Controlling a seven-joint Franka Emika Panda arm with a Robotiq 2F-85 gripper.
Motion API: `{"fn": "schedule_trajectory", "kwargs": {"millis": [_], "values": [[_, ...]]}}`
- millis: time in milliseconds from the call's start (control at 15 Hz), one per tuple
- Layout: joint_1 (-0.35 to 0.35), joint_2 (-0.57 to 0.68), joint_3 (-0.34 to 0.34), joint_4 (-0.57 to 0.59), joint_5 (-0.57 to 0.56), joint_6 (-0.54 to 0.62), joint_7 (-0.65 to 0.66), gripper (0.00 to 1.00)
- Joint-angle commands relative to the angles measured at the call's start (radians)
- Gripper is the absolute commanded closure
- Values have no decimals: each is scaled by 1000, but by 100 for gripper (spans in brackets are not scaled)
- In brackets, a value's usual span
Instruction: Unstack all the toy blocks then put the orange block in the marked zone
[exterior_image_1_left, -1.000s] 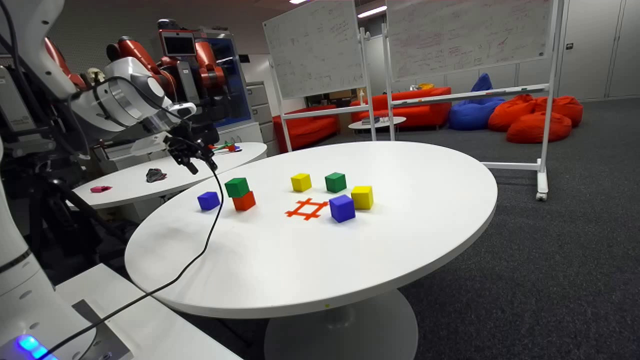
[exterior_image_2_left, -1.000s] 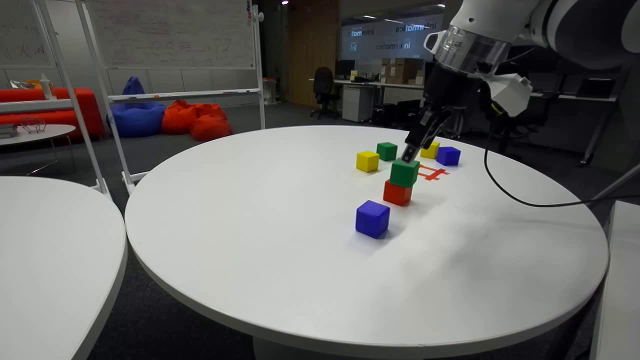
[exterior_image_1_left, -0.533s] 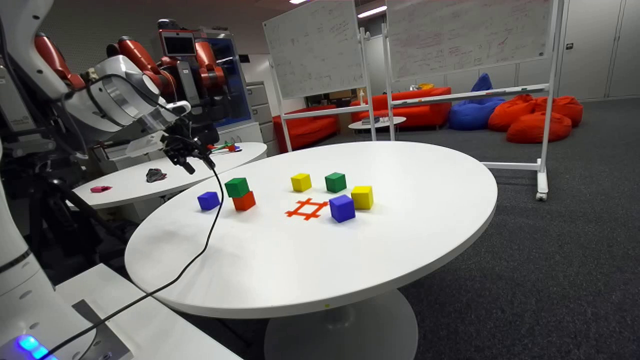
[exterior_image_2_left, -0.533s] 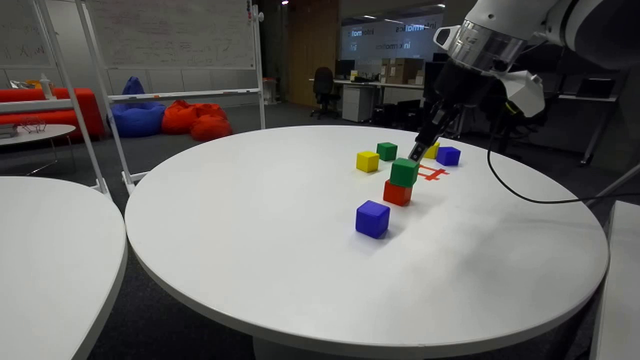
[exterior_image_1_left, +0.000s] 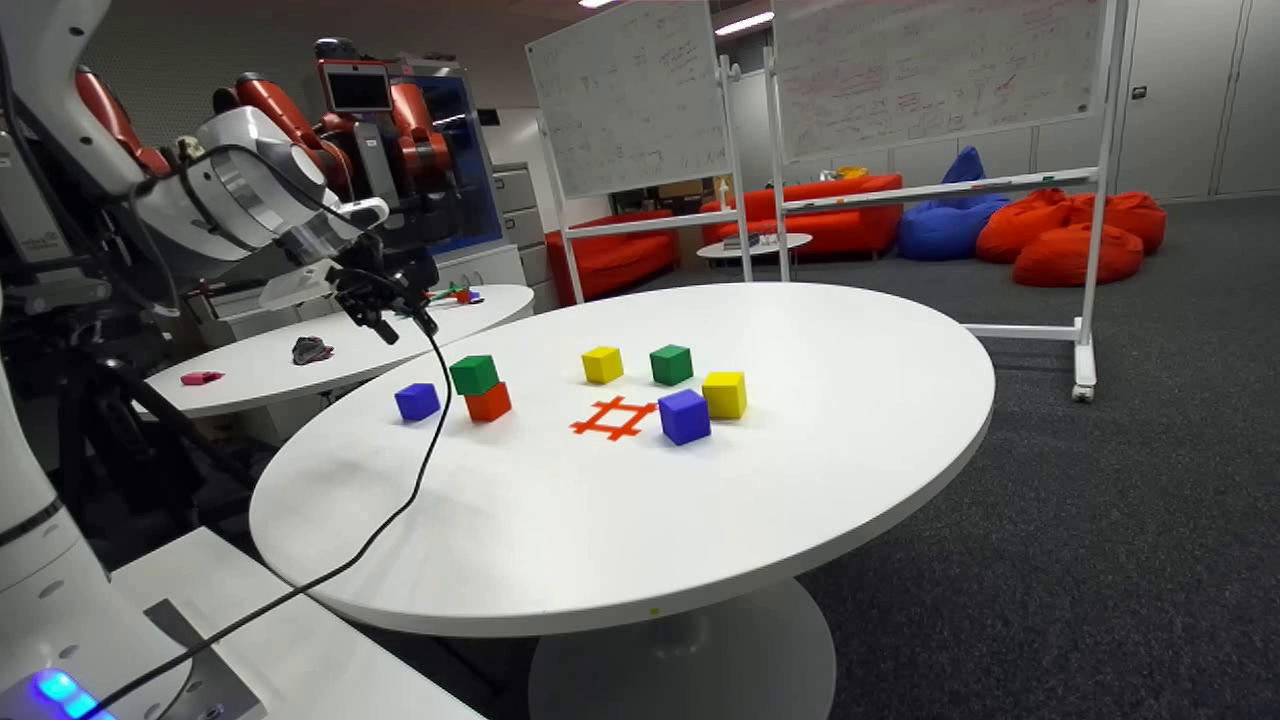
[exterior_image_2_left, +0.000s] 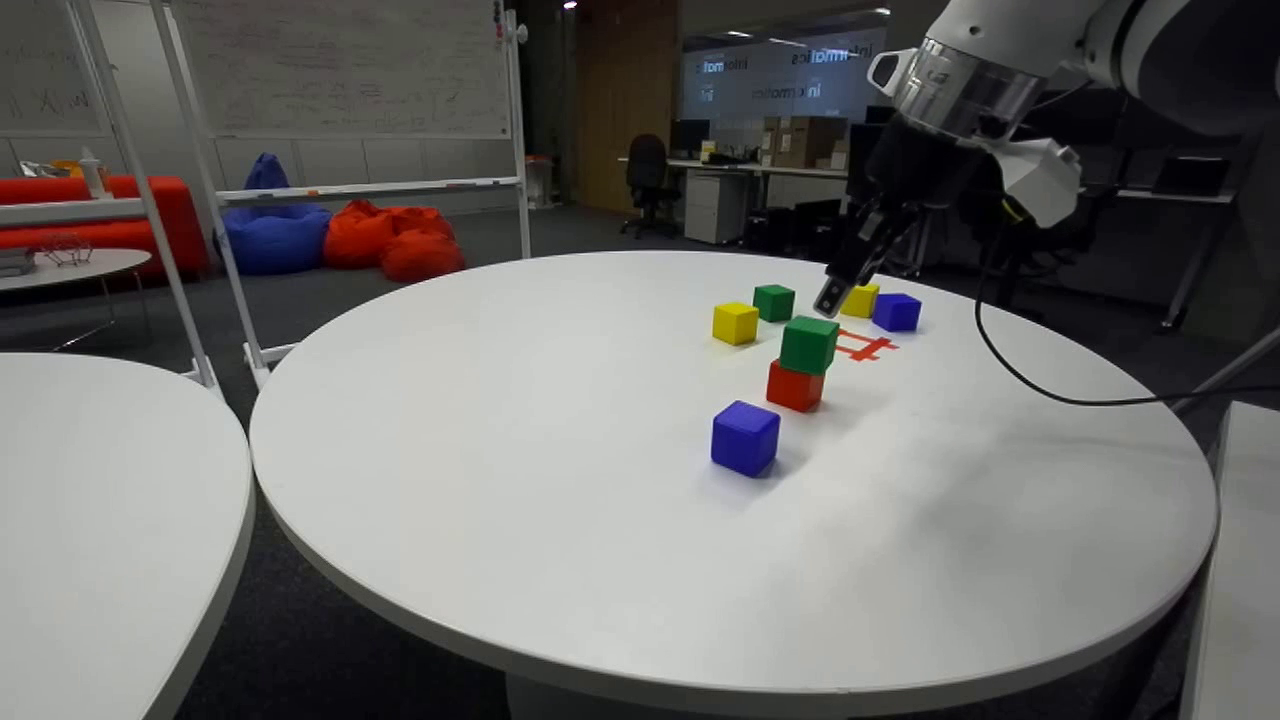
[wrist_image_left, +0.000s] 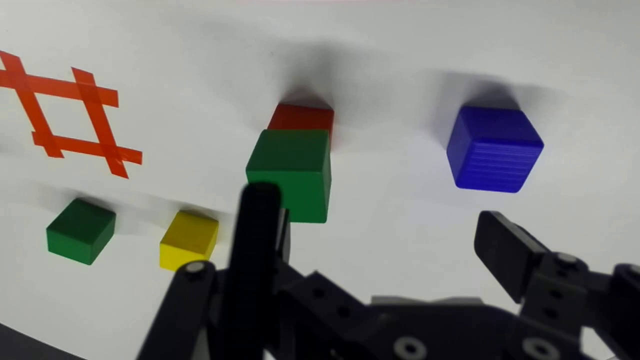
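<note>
The gripper (wrist_image_left: 378, 210) is spread wide, with nothing between its fingers (wrist_image_left: 256, 225). It hangs over the round white table (exterior_image_1_left: 800, 500) and looks apart from all the blocks. In the wrist view, the top green block (wrist_image_left: 295, 165) is left of the gap, with the left finger hiding a bit of it, and it is lower down. So I think the gripper needs to go left and then down, with a finger on each side. The orange block (wrist_image_left: 302, 117) sits right under that green block, so it probably has to wait. On the right there, a blue block (wrist_image_left: 495, 150) sits apart. A yellow block (wrist_image_left: 189, 237) and a lone green block (wrist_image_left: 81, 232) are to the near left. The marked zone (wrist_image_left: 99, 122) lies left and farther off, and the orange block is not there yet. In an exterior view, another yellow block (exterior_image_1_left: 724, 395) and another blue block (exterior_image_1_left: 685, 417) stand right of the zone.
</note>
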Motion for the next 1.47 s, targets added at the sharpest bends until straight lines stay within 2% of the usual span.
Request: {"fn": "schedule_trajectory", "kwargs": {"millis": [0, 600, 800, 1267, 1333, 1400], "values": [[-30, -47, -26, -32, -12, 21, 34, 0], [-66, -110, -61, -61, -30, 37, 57, 0], [-52, -96, -65, -53, 15, 12, 29, 0], [18, -61, -104, -57, 303, -54, -135, 0], [-83, -61, 8, -57, 389, -64, -194, 0], [-96, -65, 24, -53, 412, -79, -203, 0]]}}
